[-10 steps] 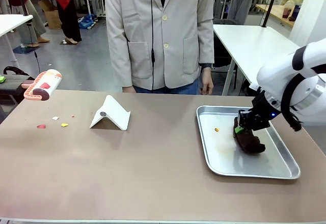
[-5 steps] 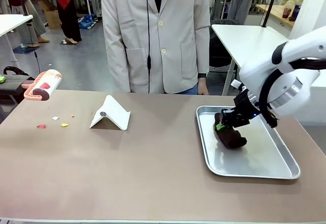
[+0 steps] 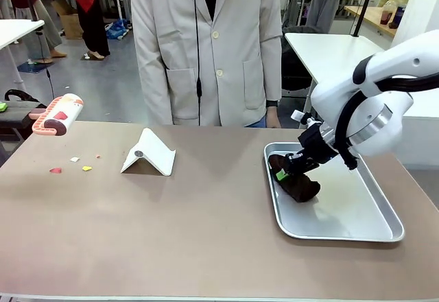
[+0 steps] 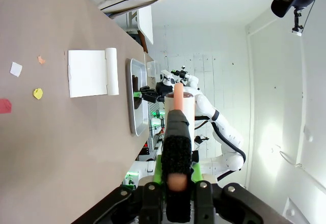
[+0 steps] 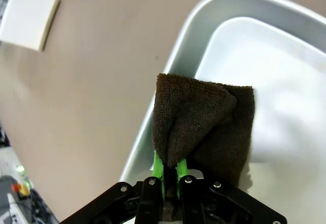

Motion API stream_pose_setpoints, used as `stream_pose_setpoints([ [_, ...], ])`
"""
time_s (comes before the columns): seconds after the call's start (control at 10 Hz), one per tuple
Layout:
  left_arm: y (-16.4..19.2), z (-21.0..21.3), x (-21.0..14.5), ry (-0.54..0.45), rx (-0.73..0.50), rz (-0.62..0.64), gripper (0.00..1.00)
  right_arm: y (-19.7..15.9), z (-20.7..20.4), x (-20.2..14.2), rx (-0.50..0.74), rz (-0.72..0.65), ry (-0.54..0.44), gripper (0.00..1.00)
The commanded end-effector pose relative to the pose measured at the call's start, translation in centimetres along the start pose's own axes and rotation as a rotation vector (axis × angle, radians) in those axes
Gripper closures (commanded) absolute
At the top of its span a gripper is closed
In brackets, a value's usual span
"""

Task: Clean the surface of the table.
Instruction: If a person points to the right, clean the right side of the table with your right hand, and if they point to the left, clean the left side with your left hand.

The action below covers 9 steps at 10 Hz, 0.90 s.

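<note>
Right gripper [image 3: 285, 173] clamped shut on dark brown cloth [image 3: 298, 184], cloth bunched past the fingertips [image 5: 157, 167] and hanging down onto silver tray [image 3: 357, 213], right by the tray's rim on the side toward the table middle. Tray sits on the table [image 3: 192, 233], which runs under this gripper and well off to its left. Left gripper [image 4: 176, 173] closed on the dark handle of a pink-and-white roller [image 3: 56, 114], held up off the tabletop at the table's left edge. Under and just beyond it on the table: red scrap [image 3: 55, 170], yellow scrap [image 3: 87, 168]. White folded card [image 3: 151, 152] farther along, between the two grippers. Person [image 3: 206, 48] standing past the far edge.
</note>
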<state>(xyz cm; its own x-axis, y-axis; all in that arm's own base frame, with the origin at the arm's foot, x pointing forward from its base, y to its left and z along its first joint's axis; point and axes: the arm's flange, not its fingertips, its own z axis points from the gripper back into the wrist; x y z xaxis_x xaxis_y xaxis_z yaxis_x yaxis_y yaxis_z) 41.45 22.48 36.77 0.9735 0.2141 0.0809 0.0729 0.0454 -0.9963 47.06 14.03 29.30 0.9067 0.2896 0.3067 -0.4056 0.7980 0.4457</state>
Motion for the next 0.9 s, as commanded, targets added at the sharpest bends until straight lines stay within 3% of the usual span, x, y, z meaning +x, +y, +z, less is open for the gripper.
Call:
stream_pose_setpoints([
  [0.0, -0.5, 0.1, -0.2, 0.010, -0.002, -0.006, 1.00, -0.1, -0.2, -0.8, -0.001, 0.104, 0.052, 0.89],
  [0.4, -0.5, 0.1, -0.2, 0.010, -0.002, -0.006, 1.00, -0.4, 0.8, -1.9, -0.171, 0.194, 0.121, 0.89],
  [0.8, -0.5, 0.1, -0.2, 0.010, -0.002, -0.006, 1.00, -3.3, 3.2, -3.0, -0.210, 0.267, 0.181, 0.89],
])
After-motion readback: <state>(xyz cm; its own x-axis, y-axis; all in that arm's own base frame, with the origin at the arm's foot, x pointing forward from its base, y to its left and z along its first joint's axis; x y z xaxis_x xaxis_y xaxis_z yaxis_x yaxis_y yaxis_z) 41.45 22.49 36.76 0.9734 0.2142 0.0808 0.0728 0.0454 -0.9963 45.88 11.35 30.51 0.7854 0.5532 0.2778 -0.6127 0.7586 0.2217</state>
